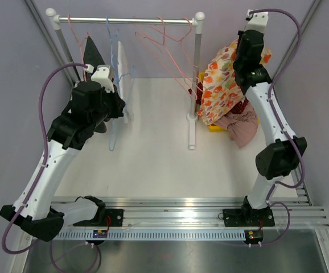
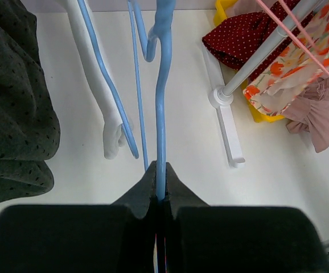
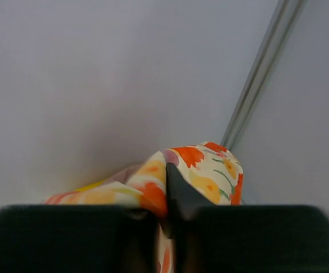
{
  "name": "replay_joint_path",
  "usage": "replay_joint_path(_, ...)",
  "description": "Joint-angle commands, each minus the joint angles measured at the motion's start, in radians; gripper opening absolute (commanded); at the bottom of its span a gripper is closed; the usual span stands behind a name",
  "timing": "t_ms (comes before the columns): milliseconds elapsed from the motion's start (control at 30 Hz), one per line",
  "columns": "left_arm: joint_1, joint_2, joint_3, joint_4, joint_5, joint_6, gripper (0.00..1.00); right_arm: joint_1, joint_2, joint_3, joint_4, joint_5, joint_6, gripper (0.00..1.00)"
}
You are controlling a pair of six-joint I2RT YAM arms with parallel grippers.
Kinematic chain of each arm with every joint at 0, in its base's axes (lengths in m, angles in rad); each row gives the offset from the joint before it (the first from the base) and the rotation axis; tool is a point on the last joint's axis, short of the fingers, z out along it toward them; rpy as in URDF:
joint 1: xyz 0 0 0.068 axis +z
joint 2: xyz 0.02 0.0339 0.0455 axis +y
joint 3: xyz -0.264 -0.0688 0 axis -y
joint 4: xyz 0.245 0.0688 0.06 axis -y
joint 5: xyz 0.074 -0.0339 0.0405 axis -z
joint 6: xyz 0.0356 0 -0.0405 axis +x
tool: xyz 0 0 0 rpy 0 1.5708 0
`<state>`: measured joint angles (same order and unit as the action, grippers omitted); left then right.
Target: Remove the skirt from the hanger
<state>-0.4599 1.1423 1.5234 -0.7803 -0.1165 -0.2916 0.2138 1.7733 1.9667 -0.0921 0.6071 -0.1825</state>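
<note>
Pale lilac walls enclose the white tabletop, where a clothes rack with white posts and a metal rail stands across the back. At far left a dark speckled garment hangs from the rail. Just beside it your left gripper has its fingers pinched tight on the lower bar of a blue plastic hanger, with a white cloth hanging close on its left. Thin pink wire hangers dangle toward the right post. Past that post, the floral orange-and-cream skirt hangs from your right gripper, whose fingers are clamped on a fold near its top edge. It looks free of the blue hanger and sits above the yellow bin, which holds a red dotted cloth and a pink ruffled cloth. Watch the skirt's left edge: it hangs near the pink wires and the post, and I cannot tell whether they touch, so a sideways swing could snag it. Only a small fold is gripped, so a jerk may let it slip. Pulling the blue hanger could shake the rack.
</note>
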Motion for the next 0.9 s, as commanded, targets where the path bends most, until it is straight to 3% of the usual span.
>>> replay_joint_path(0, -0.005, 0.022, 0.047, 0.087, -0.005, 0.000, 0.00, -0.007, 0.055, -0.001, -0.001, -0.020, 0.115, 0.12)
replay_joint_path(33, -0.005, 0.036, 0.053, 0.093, -0.006, -0.001, 0.00, -0.007, 0.061, -0.021, -0.070, -0.024, 0.144, 0.35)
replay_joint_path(67, -0.005, 0.051, 0.076, 0.093, -0.011, 0.000, 0.00, -0.008, 0.052, -0.050, -0.093, -0.038, 0.208, 0.99)
replay_joint_path(133, -0.005, 0.077, 0.121, 0.085, -0.018, 0.005, 0.00, -0.007, 0.014, -0.199, -0.101, -0.038, 0.262, 1.00)
replay_joint_path(300, -0.005, 0.192, 0.323, 0.046, -0.057, 0.031, 0.00, -0.007, -0.260, -0.605, -0.038, -0.098, 0.403, 1.00)
replay_joint_path(500, -0.005, 0.364, 0.556, 0.009, -0.064, 0.055, 0.00, -0.005, -0.602, -0.920, -0.081, -0.237, 0.531, 0.99)
replay_joint_path(633, -0.005, 0.505, 0.724, 0.000, -0.058, 0.060, 0.00, -0.007, -0.805, -1.072, -0.103, -0.346, 0.609, 0.99)
replay_joint_path(767, -0.005, 0.664, 0.935, -0.010, -0.035, 0.043, 0.00, -0.004, -0.894, -1.152, -0.139, -0.435, 0.634, 0.99)
replay_joint_path(867, -0.005, 0.731, 0.965, 0.022, -0.017, 0.017, 0.00, -0.004, -0.940, -1.178, -0.188, -0.437, 0.614, 0.99)
